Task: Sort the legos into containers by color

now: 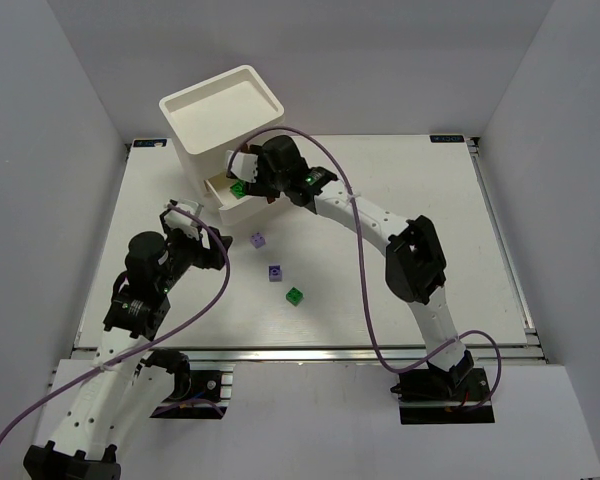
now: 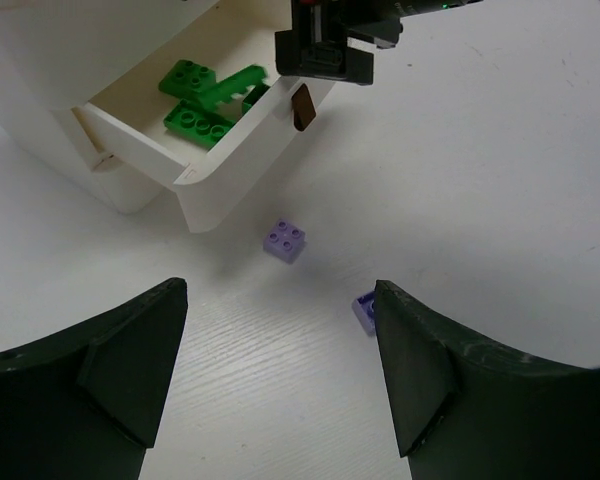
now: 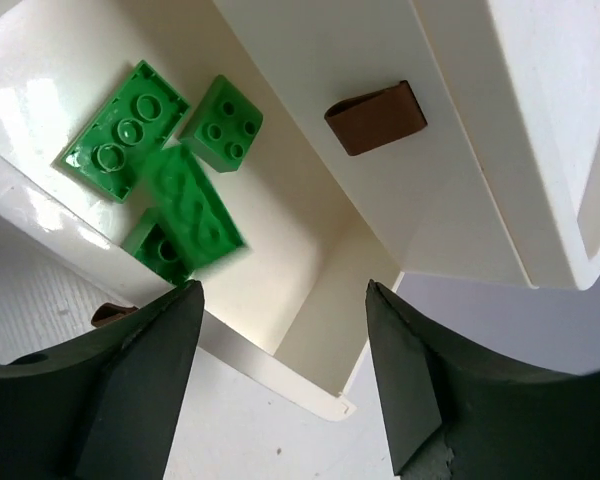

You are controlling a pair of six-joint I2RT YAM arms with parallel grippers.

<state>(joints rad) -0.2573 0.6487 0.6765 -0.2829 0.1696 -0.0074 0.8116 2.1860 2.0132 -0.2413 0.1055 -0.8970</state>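
The right fingers stand well apart with nothing between them, directly over the open drawer. A blurred green lego lies just beyond their tips, clear of both, overlapping one of the other green legos inside that drawer. Behind the fingers, the right arm stretches forward and to the left across the desk, with its wrist bent down at the front of the white drawer unit. The left fingers are likewise spread wide and hold nothing. They hover high over the desk, pointed toward the unit, with the left arm bent at the elbow on the desk's left side. Ahead of the left fingers one light purple lego lies studs up on the desk, near the drawer's front corner. A second purple lego is partly hidden by the finger on the right of that view. In the top view a single green lego sits on the desk nearer the arm bases, just beside the second purple one. The open drawer has a small brown handle on its front. The drawer above it is shut and has a like upper handle. Small dark tags at the desk's far edge carry marks too small to read.
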